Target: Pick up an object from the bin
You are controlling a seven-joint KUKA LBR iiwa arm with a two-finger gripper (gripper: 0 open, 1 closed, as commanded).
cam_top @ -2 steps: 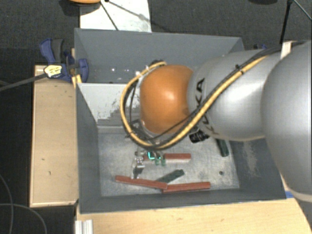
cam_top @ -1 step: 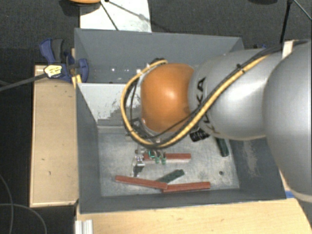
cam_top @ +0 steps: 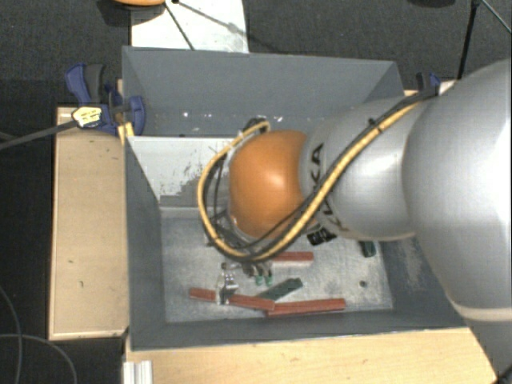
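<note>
tool [cam_top: 230,288] hangs low over reddish-brown stick [cam_top: 252,302]; green strip [cam_top: 280,288] just beside it

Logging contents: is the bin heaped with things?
No, its floor is mostly bare; a few red-brown sticks and a dark green piece lie by the gripper.

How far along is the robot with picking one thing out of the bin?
Done: the arm is inside the bin, with the gripper low over the floor. In hand: it is at the red-brown sticks near the front wall, beside a dark green piece; I see nothing held. Left: grasping one thing and lifting it out.
</note>
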